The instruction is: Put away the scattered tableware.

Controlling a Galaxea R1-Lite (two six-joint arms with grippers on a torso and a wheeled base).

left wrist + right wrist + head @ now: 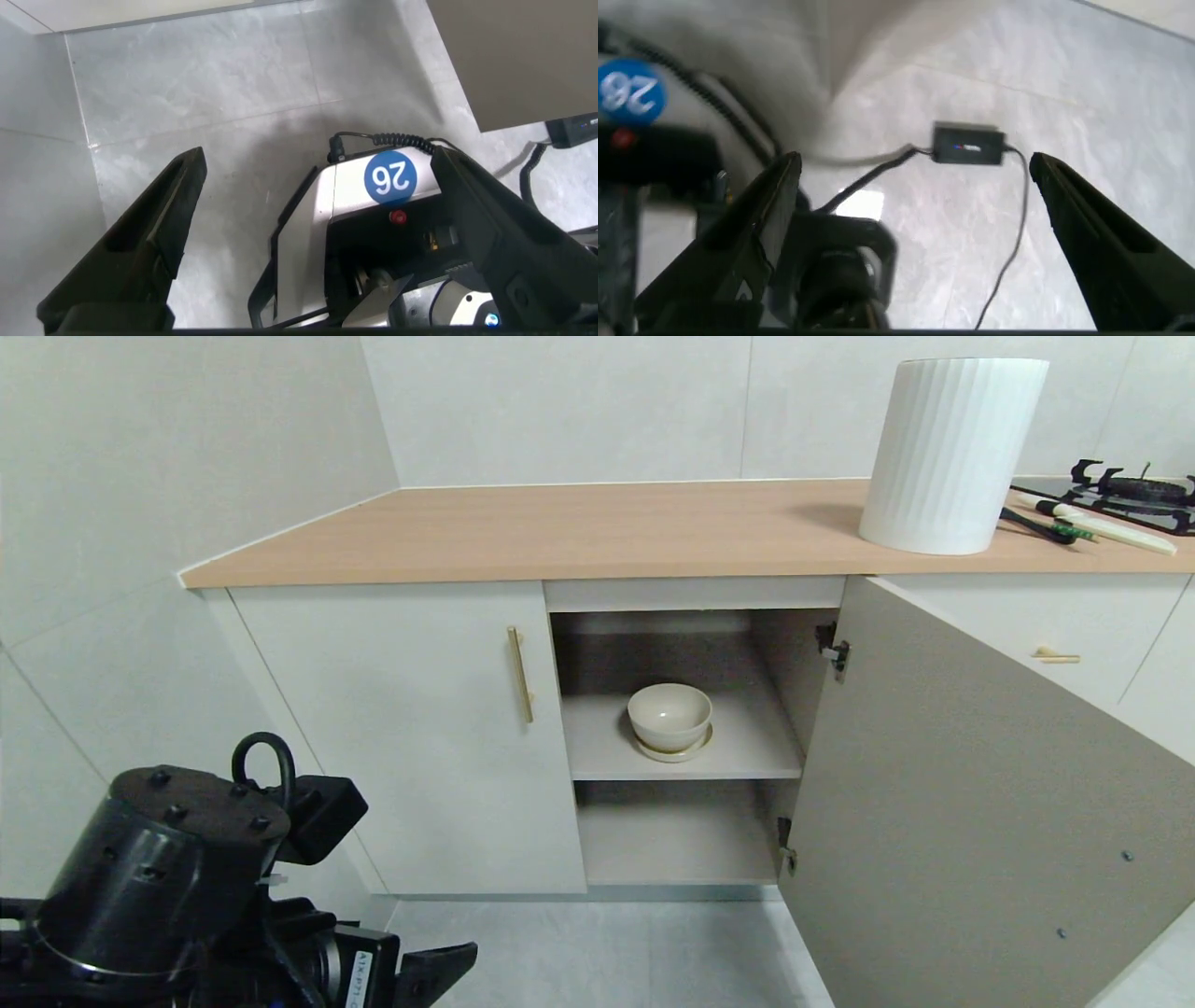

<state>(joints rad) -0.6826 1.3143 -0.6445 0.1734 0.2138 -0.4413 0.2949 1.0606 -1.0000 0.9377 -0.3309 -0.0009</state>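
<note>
1. Found left gripper (318, 159) at lower left, fingers spread wide, empty; right gripper (915, 161) equally wide, empty.
2. Judged bowl (669, 714), mid-frame, stiff, glazed, probably slippery and breakable; best pinched across its rim.
3. Noted open cabinet (653, 653) holding that bowl on a saucer (674, 751), upper shelf (756, 747).
4. Spotted loose utensils (1092, 525) on counter (560, 527), upper right, beside white ribbed canister (952, 453).

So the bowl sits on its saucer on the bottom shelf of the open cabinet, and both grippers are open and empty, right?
Not quite. The head view shows the bowl on its saucer on the upper shelf, not the bottom one. The cabinet is open, and the left gripper and right gripper are open and empty.
</note>
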